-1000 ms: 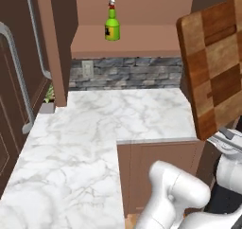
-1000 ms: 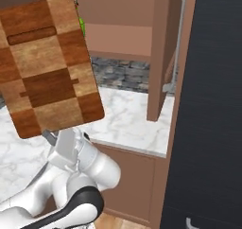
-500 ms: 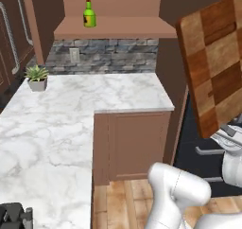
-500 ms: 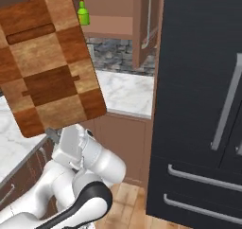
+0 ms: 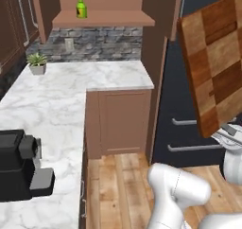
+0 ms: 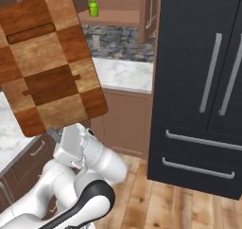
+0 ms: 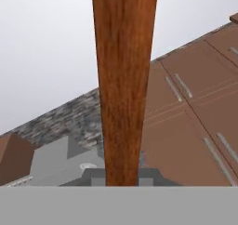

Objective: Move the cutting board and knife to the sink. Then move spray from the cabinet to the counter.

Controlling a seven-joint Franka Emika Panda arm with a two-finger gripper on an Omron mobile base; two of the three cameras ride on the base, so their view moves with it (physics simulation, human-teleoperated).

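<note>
Rectangular wooden cutting board [image 6: 49,62], checkered in light and dark brown blocks, is held upright in the air, well above the wooden floor [image 5: 123,185] and apart from the white marble surface [image 5: 71,95] with grey veining. In the hand view the board [image 7: 123,84] is seen edge-on, rising straight from the bottom; the fingers are pressed together on its lower edge, pinching it.

Landmark: the small bright green spray bottle [image 5: 81,5] standing on the brown wooden cabinet shelf [image 5: 104,19].
- Below the bottle: grey stone backsplash, then the marble surface.
- Left of and below the bottle: small potted plant [image 5: 37,62] on the surface.
- Far below and left of the bottle, near the camera: black appliance [image 5: 21,164] on the surface.
- Right of the bottle: tall black refrigerator [image 6: 198,81].

Step judged in hand: carrying the board toward the sink, first part of the task. Sink and knife cannot be placed from these views. Next move is judged to call for reaching the basin and lowering the board without striking surface edges.
</note>
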